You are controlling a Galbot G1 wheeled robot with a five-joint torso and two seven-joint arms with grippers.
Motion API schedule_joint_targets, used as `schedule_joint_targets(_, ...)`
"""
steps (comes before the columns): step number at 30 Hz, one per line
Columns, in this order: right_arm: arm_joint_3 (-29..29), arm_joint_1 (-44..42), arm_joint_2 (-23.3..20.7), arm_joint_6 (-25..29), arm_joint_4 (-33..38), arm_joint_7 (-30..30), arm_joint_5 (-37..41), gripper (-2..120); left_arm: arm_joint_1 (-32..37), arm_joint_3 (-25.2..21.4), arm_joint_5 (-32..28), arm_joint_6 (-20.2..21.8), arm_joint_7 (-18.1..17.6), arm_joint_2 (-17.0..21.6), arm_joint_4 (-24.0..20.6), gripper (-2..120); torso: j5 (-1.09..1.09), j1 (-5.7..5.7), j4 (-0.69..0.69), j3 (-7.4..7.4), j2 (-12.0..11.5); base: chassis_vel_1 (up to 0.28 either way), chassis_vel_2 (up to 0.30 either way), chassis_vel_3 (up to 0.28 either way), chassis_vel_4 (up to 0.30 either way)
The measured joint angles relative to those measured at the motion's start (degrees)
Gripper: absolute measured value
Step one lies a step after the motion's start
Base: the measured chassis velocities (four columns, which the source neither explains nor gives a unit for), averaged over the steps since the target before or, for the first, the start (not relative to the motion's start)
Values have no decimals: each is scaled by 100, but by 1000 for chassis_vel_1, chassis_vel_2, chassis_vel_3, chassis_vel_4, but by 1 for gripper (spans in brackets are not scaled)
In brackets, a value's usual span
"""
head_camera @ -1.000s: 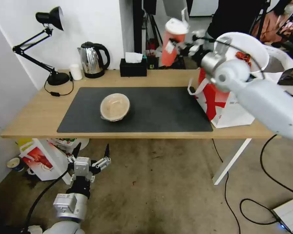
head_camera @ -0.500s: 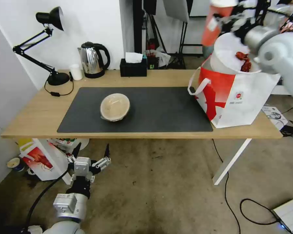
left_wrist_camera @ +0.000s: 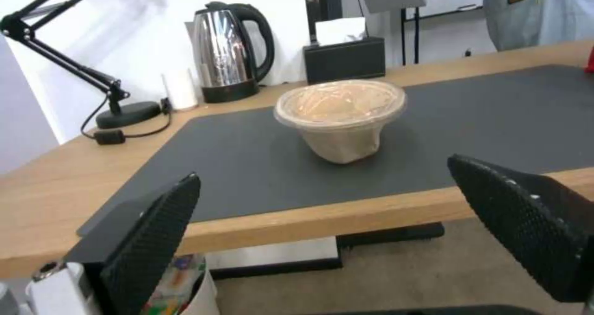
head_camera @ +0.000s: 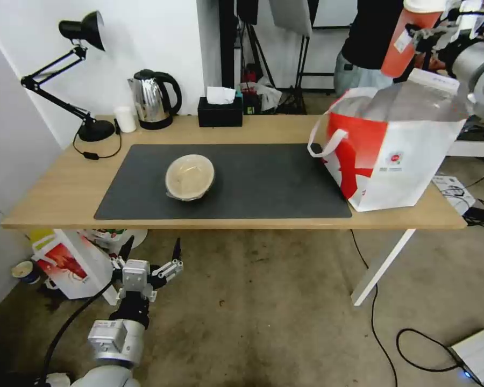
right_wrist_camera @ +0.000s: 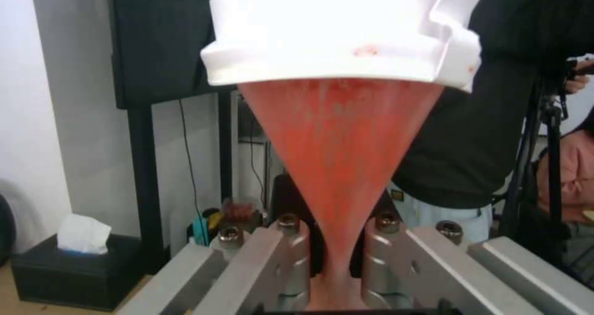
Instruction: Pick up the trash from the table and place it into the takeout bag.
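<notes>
Up above the far rim of the takeout bag (head_camera: 395, 156), the right hand (head_camera: 431, 33) is clamped on the red paper cup (head_camera: 406, 40), holding it tilted w/ the white lid on top. Right wrist view shows the cup (right_wrist_camera: 337, 166) pinched hard between the metal fingers (right_wrist_camera: 291, 254), its lower body squashed thin.

Step in hand looks like the drop-off of cup no. 2 of the trash. Next move prob calls for getting the cup squarely over the foil-lined mouth, lowering it inside, then letting go. The bag's top is floppy, so clipping the rim could fold it shut or tip the bag.

Left hand (head_camera: 149, 252) hangs low in front of the bench (head_camera: 59, 193), fingers spread wide and holding nothing, pointed toward the tan bowl (head_camera: 190, 176) per the left wrist view (left_wrist_camera: 340, 115).

Count: 1 cup in the air, 1 tan bowl sitting on the grey mat (head_camera: 263, 183) mid-bench, 1 takeout bag at the right end of the bench. Can't see inside the bag from here.
</notes>
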Motion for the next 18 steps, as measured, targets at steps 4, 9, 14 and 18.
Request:
schedule_joint_targets(4,1,-6,19,2,-8,-6,5,3,0,0,0,0,0,0,0,100,0,0,0,0,0,0,0,0,0)
schedule_joint_targets(9,-31,9,91,10,-6,-51,19,3,0,0,0,0,0,0,0,100,-1,0,0,0,0,0,0,0,0)
schedule_joint_targets(14,-79,9,144,10,-3,-63,-29,3,0,0,0,0,0,0,0,100,-1,0,1,0,0,0,0,0,0)
schedule_joint_targets(18,-81,-130,87,12,71,-103,-133,2,0,0,0,0,0,0,0,100,-1,0,1,0,0,0,0,0,0)
